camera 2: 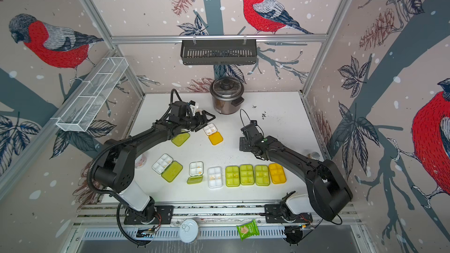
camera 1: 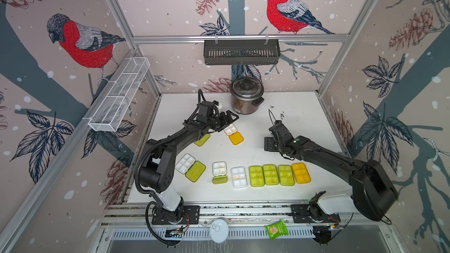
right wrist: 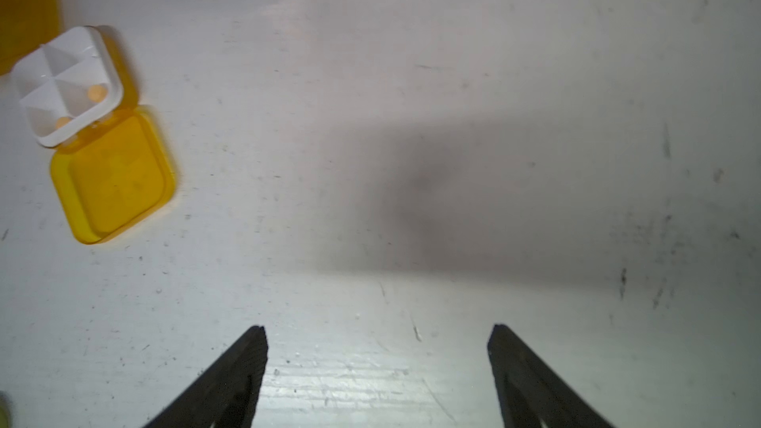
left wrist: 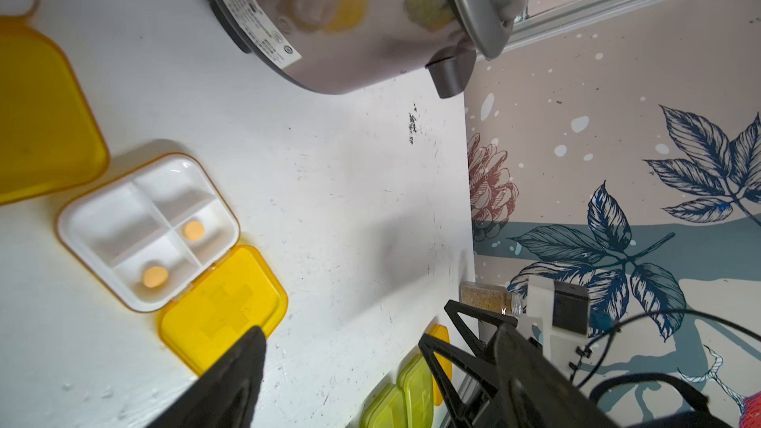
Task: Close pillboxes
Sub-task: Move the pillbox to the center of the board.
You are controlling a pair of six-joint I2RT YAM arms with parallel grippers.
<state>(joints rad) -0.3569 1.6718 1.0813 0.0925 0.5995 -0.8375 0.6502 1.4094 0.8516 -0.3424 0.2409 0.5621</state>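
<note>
Several pillboxes lie on the white table (camera 1: 292,122). Along the front is a closed row: a clear-lidded one (camera 1: 238,177), three lime ones (camera 1: 270,174) and an orange one (camera 1: 301,173). Two lime-lidded boxes (camera 1: 185,163) (camera 1: 219,168) lie open to their left. A small open orange-lidded pillbox (camera 1: 230,129) (left wrist: 148,232) (right wrist: 68,84) holds two pills, its lid (left wrist: 224,308) flat beside it. My left gripper (camera 1: 229,118) (left wrist: 341,335) hovers open over it, one finger above the lid's corner. My right gripper (camera 1: 266,143) (right wrist: 376,329) is open over bare table to its right.
A rice cooker (camera 1: 247,98) stands at the back, close behind the left gripper. A lime lid (camera 1: 202,139) shows under the left arm, and a larger orange lid (left wrist: 41,109) lies beside the small box. A spice jar (camera 2: 313,155) lies by the right wall.
</note>
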